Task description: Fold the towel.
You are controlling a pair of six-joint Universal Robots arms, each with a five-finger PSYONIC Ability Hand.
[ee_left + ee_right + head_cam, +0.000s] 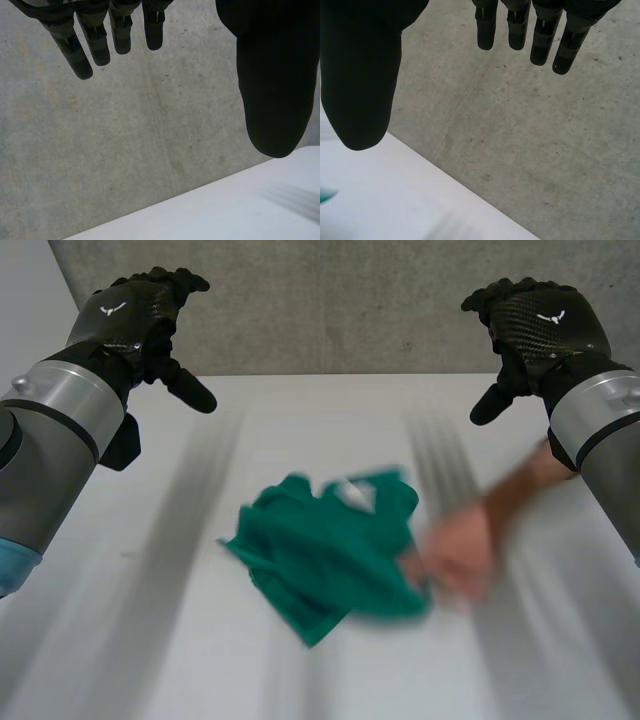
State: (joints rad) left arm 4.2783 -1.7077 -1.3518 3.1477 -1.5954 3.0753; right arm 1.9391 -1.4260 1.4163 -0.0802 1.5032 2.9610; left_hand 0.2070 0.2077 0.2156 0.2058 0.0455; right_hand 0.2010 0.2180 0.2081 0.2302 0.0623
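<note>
Both empty, fingers relaxed, left hand (135, 315) and right hand (535, 325) hover beyond the towel (325, 555); flatten it once the person's hand (455, 560) clears.

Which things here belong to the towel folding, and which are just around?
Job: green towel, crumpled on the table; left hand and right hand, both open above the table.
Other: person's hand at the towel's edge; white table; concrete wall.

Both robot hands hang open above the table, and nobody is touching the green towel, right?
Not quite: the head view shows a person's hand at the edge of the green towel. The left hand and right hand do hang open above the table.
</note>
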